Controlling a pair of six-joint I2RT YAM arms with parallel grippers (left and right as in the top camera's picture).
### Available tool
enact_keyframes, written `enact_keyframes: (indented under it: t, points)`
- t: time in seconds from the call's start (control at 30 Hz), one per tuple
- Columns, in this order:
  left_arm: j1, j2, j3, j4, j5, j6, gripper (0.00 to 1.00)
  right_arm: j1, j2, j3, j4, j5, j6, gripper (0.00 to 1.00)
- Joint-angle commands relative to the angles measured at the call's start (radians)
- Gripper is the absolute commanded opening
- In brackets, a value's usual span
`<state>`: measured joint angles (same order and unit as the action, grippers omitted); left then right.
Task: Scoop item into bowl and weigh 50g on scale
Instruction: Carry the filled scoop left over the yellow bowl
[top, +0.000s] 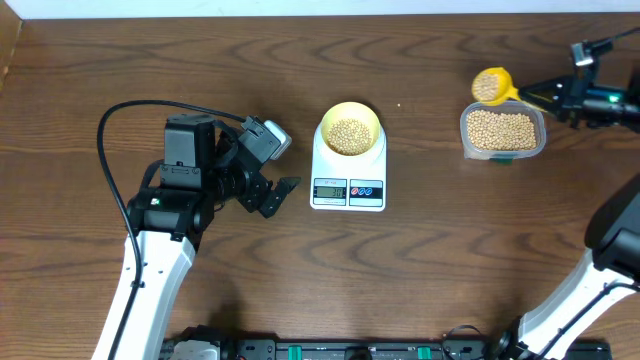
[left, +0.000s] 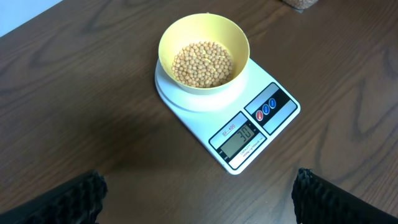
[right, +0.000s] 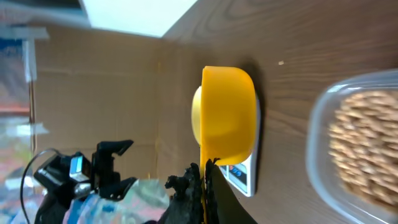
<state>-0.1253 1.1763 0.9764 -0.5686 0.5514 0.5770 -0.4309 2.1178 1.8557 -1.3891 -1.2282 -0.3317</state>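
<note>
The pale-yellow bowl (top: 349, 129) stands on the white scale (top: 348, 185) at the table's middle and holds tan beans (left: 203, 63). The scale's display (left: 239, 140) reads about 30. My left gripper (top: 275, 195) is open and empty, just left of the scale; its fingers frame the bottom of the left wrist view (left: 199, 199). My right gripper (right: 205, 180) is shut on the handle of the bright yellow scoop (top: 492, 86), which holds beans, above and left of the clear tub (top: 503, 131) of beans. The scoop's underside is in the middle of the right wrist view (right: 227, 115).
The clear tub of beans (right: 357, 149) sits at the right side of the table. A black cable (top: 120, 130) loops at the left beside my left arm. The table's far edge runs along the top.
</note>
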Motion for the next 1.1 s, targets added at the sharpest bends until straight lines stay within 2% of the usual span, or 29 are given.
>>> enact_keyframes:
  t: [0.0,0.4,0.77,1.07]
  points:
    - [0.003,0.007,-0.004,0.001,0.005,0.01,0.97,0.069,-0.003,-0.005,0.002,-0.063,0.017,0.01]
    - [0.003,0.007,-0.004,0.001,0.005,0.01,0.98,0.294,-0.003,-0.005,0.122,-0.055,0.154,0.01]
    - [0.003,0.007,-0.004,0.001,0.005,0.01,0.98,0.499,-0.003,-0.005,0.267,0.108,0.179,0.01]
    - [0.003,0.007,-0.004,0.001,0.005,0.01,0.97,0.589,-0.003,-0.005,0.283,0.283,0.177,0.01]
